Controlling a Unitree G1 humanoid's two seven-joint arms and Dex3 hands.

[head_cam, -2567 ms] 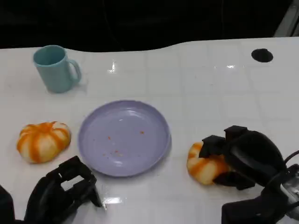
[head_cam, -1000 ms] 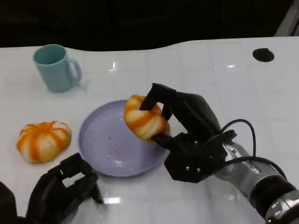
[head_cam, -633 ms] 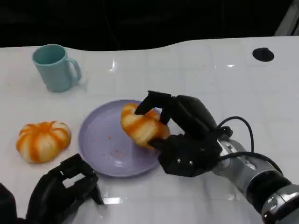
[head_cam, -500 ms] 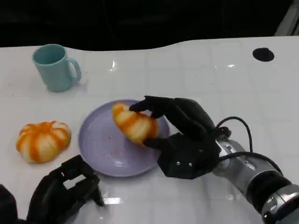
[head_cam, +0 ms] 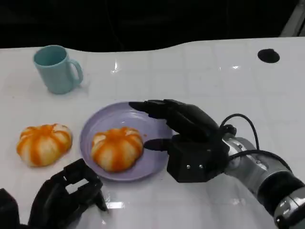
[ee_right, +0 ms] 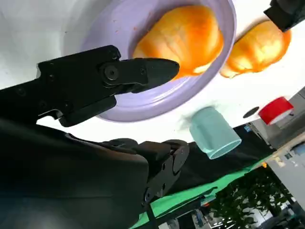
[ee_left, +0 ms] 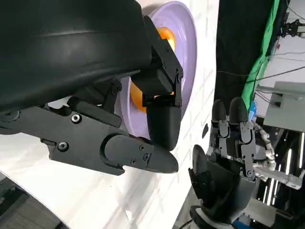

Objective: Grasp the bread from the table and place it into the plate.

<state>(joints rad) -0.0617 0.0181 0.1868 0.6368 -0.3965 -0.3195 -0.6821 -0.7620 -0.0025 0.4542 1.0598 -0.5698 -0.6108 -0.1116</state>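
So the bread is sitting in the plate, on the left half of it. It's a round, puffy bun, pumpkin-shaped with orange ribs and paler cream grooves, a bit glossy on top. The plate is a shallow round one in matte lavender with a low raised rim and a few tiny orange crumbs on its floor.

My right hand is over the right side of the plate with its fingers stretched out and apart, holding nothing; one fingertip is by the far rim and the other is right beside the bread. It's hard black plastic, blocky at the palm, with a black cable looping off the silver forearm. My left hand is down at the near edge of the tabletop, fingers loosely curled, nothing in it, apart from the plate.

A second bun of the same striped look lies on the tabletop just left of the plate. Further back on the left is a pale teal mug, smooth, with a loop handle facing right. The tabletop is glossy white with a faint grid pattern and a small black round hole far right. No writing I can read anywhere.
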